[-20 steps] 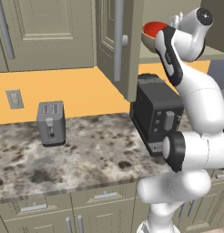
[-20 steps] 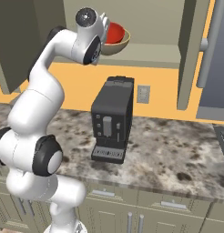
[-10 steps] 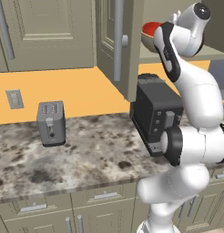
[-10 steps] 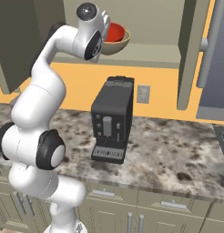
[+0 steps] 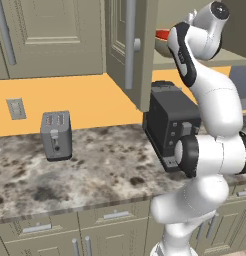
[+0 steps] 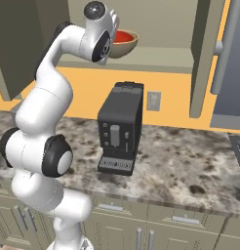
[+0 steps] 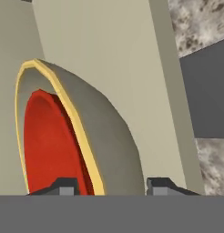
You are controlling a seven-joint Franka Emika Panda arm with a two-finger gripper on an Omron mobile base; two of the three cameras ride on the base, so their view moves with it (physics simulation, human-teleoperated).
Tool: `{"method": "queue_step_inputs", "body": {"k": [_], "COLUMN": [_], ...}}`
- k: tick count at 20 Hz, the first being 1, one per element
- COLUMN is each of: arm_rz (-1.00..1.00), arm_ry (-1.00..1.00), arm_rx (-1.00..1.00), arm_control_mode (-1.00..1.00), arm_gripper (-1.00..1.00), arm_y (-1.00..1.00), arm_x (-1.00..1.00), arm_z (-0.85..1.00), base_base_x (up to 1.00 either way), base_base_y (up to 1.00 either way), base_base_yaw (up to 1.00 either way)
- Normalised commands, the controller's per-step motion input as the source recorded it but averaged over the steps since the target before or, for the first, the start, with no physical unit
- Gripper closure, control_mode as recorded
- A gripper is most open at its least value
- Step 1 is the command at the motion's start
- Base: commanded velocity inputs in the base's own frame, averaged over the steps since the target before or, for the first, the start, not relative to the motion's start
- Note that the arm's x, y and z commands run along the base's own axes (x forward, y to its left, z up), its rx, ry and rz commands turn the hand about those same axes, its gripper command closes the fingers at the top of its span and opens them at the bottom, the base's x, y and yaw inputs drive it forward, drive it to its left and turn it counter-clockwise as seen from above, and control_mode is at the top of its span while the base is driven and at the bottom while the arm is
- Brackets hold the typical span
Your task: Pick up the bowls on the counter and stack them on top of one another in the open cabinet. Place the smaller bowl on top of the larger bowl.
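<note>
Since the earlier frame, hand (image 7: 107,186) has parted narrowly, fingertips straddling the bowl rims. Red bowl (image 6: 123,37) sits nested in tan bowl (image 6: 126,47) on cabinet shelf (image 6: 156,57); stacking appears complete.

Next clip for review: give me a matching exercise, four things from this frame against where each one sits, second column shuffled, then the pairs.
Things:
1. red bowl
2. tan bowl
3. toaster
4. coffee machine

Places:
A. on the counter, below the wall outlet
B. on the shelf of the open cabinet
C. nested inside another bowl
D. on the counter, under the open cabinet

Pairs: 1-C, 2-B, 3-A, 4-D
</note>
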Motion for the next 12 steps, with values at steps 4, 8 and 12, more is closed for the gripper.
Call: {"method": "queue_step_inputs", "body": {"k": [4,8,12], "arm_rz": [0.0,0.0,0.0], "arm_ry": [-0.13,-0.23,-0.26], "arm_rx": [0.0,0.0,0.0], "arm_control_mode": [-1.0,-1.0,-1.0], "arm_gripper": [-1.0,-1.0,-1.0], "arm_y": [0.0,0.0,0.0], "arm_x": [0.02,0.0,-0.06], "arm_z": [0.0,0.03,0.14], "base_base_x": [0.0,0.0,0.0], "base_base_y": [0.0,0.0,0.0], "base_base_yaw": [0.0,0.0,0.0]}}
